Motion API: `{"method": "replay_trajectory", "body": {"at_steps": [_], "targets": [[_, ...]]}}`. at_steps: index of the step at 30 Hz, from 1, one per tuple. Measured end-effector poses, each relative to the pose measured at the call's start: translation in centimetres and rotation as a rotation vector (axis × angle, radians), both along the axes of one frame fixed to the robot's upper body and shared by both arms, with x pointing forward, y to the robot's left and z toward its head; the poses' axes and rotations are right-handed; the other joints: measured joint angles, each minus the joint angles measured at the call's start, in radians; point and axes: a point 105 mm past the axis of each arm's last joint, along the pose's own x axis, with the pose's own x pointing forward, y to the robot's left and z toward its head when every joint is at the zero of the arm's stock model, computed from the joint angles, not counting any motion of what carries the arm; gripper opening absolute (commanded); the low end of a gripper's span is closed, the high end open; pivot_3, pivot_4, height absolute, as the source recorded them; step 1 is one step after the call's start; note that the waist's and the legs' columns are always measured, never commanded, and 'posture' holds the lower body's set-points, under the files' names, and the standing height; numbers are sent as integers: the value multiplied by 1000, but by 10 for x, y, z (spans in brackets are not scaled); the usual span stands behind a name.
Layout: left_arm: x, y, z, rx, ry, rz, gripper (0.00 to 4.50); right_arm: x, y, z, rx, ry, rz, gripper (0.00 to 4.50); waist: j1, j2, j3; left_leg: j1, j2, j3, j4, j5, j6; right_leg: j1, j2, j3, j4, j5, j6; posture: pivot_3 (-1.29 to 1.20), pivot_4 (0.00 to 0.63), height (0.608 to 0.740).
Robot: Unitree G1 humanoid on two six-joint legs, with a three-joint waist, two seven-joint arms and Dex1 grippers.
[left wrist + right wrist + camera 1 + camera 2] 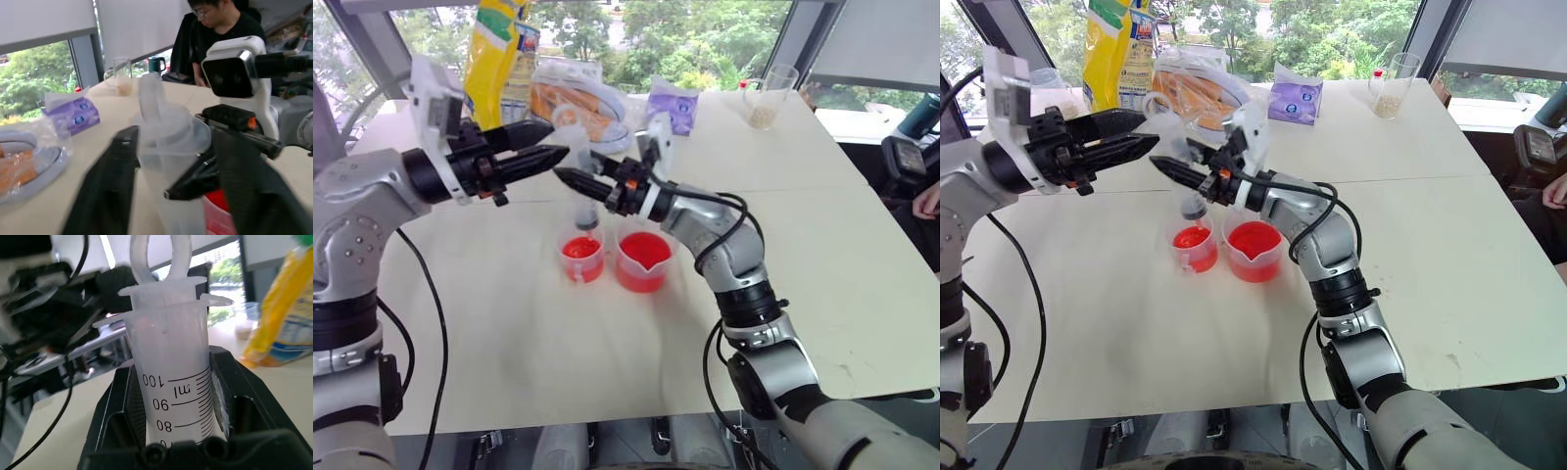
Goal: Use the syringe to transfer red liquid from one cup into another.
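The syringe (173,382), upright over the smaller cup (581,257) of red liquid (579,249), is clamped at its barrel by the right end effector (570,179); its black scale reads "100 ml", "90" and "80". The left end effector (548,147) stands with fingers apart around the plunger top. Both cups, the spouted beaker (643,261) just beside the smaller one, rest on a pale desk (822,245) before windows onto green trees.

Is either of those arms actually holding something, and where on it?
Yes. The right gripper clamps the syringe around its upper barrel, near the 100 mark. The left gripper, jaws open around the plunger top, holds nothing.
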Motion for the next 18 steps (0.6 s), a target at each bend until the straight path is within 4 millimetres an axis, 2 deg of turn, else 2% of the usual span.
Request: {"method": "replay_trajectory", "body": {"at_steps": [1, 4, 8, 12, 15, 18], "targets": [[1, 0, -2, 1, 13, 3, 4443, -2, 1, 3, 9, -7, 9, 1412, -1, 0, 0, 0, 0, 0, 0, 0, 0, 0, 0, 0, 0, 0, 0, 0, 150, 740], [2, 6, -3, -7, 30, 29, 4483, -7, 3, 6, 20, -15, 24, 1412, -4, 0, 0, 0, 0, 0, -1, 0, 0, -1, 0, 0, 0, 0, 0, 0, 150, 740], [-5, 28, 0, -17, 42, 90, 4483, -6, 2, -10, 9, 44, 17, 1412, -4, 0, 0, 0, 1, 0, -1, 0, 0, -1, 0, 0, 0, 0, 0, 0, 150, 740], [-10, 40, -4, -7, 53, 121, 4483, -5, 1, -11, 7, 68, 10, 1412, 1, 0, 0, 0, 1, 0, -1, 0, 0, -1, -1, 0, 0, 0, 0, 0, 150, 740], [-14, 39, -10, -1, 69, 112, 4483, -3, -4, 1, 19, 74, 2, 1412, 3, 0, 0, -1, 1, 0, 0, 0, 0, -1, -1, 0, 0, 0, 0, 0, 150, 740], [-17, 35, -12, 5, 62, 93, 4483, 1, -18, 28, 47, 64, -29, 1412, 3, 0, 0, -1, 1, 0, 0, 0, 0, -1, -1, 0, 0, 0, 0, 0, 150, 740]]}}
